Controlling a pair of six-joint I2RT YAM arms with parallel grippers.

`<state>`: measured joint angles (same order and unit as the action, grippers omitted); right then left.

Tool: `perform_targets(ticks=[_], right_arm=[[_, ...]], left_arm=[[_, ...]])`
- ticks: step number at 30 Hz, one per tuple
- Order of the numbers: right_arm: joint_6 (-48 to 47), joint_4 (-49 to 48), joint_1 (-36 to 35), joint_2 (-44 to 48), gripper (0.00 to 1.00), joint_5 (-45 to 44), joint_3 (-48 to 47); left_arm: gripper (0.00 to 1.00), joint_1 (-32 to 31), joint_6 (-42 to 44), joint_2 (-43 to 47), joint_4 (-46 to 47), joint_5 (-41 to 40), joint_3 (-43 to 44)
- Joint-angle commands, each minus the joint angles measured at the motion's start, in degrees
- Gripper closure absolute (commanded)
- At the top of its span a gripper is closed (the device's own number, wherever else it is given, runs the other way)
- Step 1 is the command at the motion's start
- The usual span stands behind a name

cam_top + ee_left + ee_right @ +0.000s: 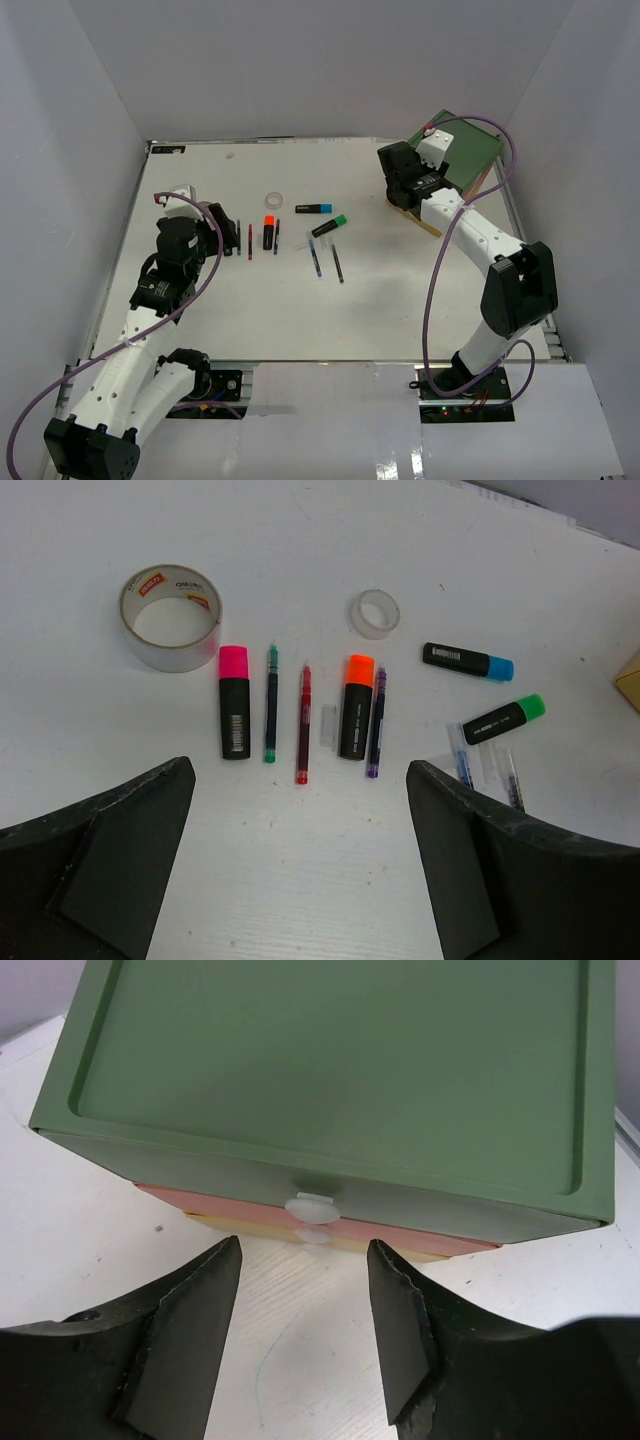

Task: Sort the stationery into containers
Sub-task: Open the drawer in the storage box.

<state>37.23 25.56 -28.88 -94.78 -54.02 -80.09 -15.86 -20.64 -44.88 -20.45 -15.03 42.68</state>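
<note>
Right pincer (303,1252) half open facing knob (311,1206), left pincer (300,772) wide

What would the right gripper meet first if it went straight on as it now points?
Probably the white knob on the green top drawer, centred just ahead of the right gripper; depth is hard to judge.

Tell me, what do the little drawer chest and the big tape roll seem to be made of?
Drawer chest: likely matte moulded plastic, given its smooth, even-coloured top with a raised rim. Big tape roll: glossy translucent film wound on a printed core, perhaps cardboard; hard to confirm.
</note>
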Motion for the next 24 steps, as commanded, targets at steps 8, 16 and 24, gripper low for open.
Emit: perform_targets(ticks=[8,16,24], right_arm=[[3.4,-1.7,0.6,-1.8,0.47,-3.0,-3.7],[4.2,-1.7,1.1,-1.8,0.50,-4.3,-3.8],[4.3,-1.7,1.7,-2.2,0.54,-4.5,-4.3]], left_arm=[[0.02,-0.1,-0.4,0.7,0.8,0.2,-0.6],[0.02,-0.1,-0.4,0.9,0.9,0.3,-0.7],[0.02,-0.1,-0.4,1.2,0.8,0.3,-0.7]])
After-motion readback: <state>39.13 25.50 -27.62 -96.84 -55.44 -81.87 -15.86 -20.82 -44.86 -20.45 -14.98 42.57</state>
